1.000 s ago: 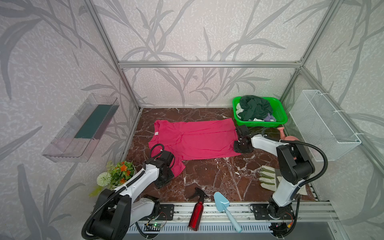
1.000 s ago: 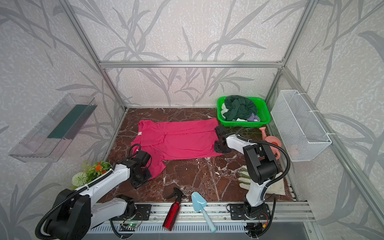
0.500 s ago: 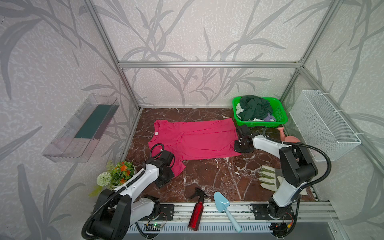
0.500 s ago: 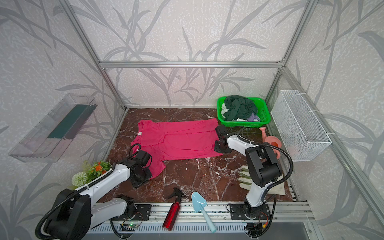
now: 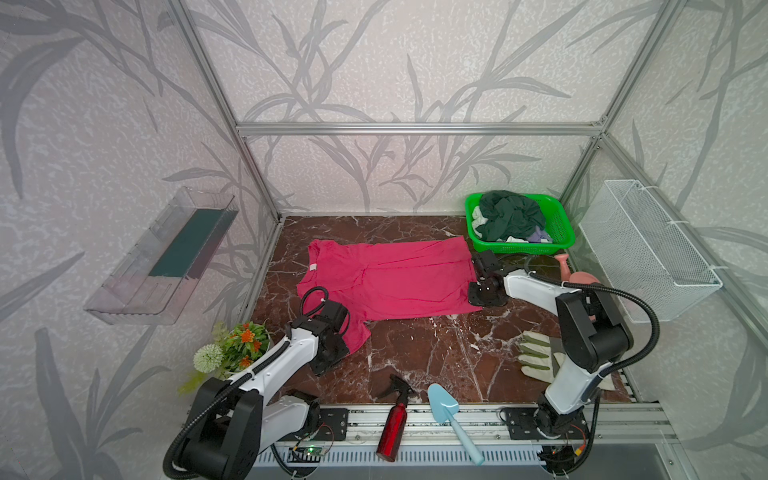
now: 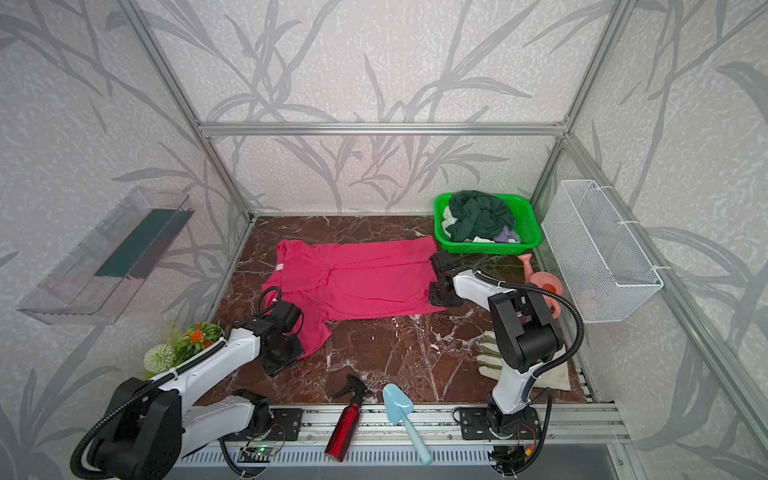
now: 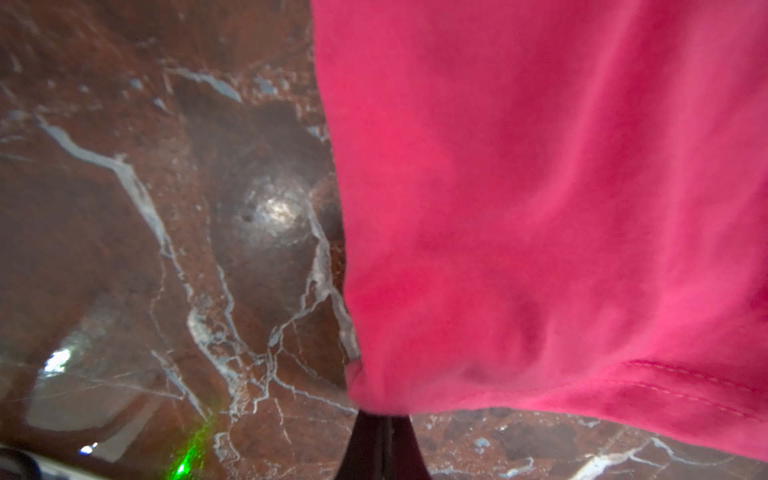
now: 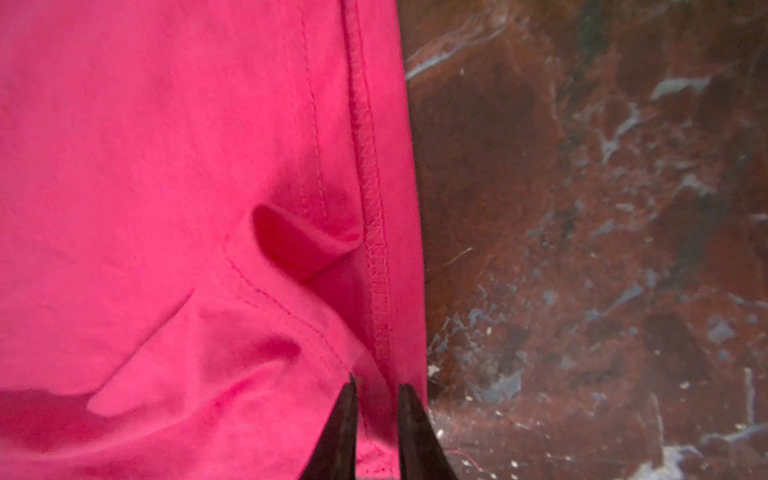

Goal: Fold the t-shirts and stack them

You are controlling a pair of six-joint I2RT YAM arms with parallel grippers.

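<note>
Fabric of the pink t-shirt (image 5: 399, 282) is clamped at 1 spot: left gripper (image 7: 382, 417) on sleeve, right gripper (image 8: 376, 392) still closing at hem.

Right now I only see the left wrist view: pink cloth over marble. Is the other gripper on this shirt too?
Observer: Not yet. The right gripper is closing on the hem of the pink shirt, at its near right corner.
Operator: More shirts waiting?
Observer: A dark green shirt lies crumpled in the green basket at the back right, over paler cloth.
Operator: Anything near the front edge?
Observer: A red spray bottle and a blue trowel, both clear of the shirt.
</note>
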